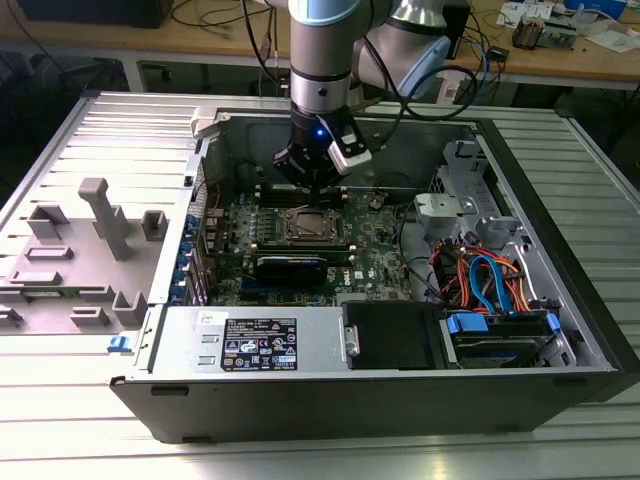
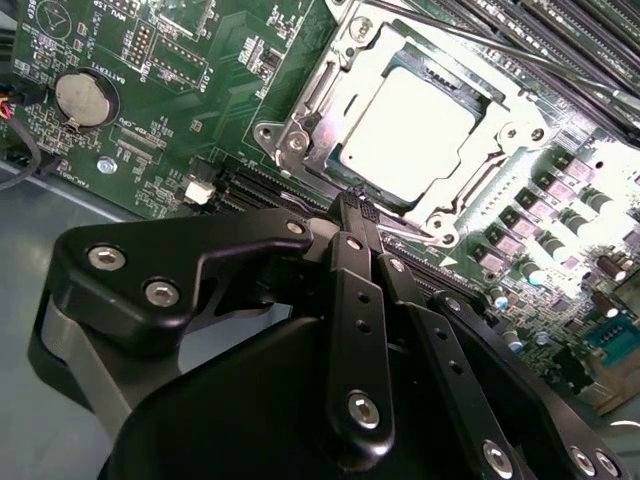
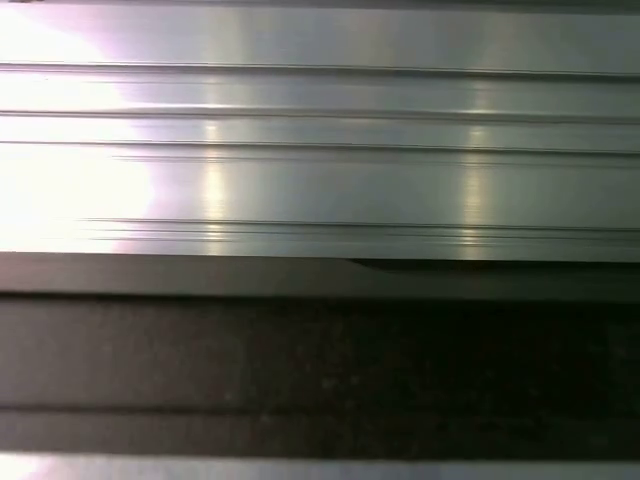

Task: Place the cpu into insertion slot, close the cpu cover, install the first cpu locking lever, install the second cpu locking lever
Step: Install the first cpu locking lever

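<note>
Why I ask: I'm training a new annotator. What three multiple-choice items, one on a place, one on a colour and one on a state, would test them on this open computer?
1. Where is the cpu?
A. Seated in the insertion slot
B. On the table outside the case
C. Held up in the jaws

2. What colour is the motherboard?
A. Blue
B. Green
C. Red

3. How does the cpu cover stand?
A. Lying flat over the socket
B. Swung upright
C. Taken off and set aside

Answers:
1 A: in the second wrist view its silvery top fills the socket's middle.
2 B: the board around the socket is green in both the exterior and the second wrist view.
3 A: the metal frame lies flat, with the cpu showing through its window.
</note>
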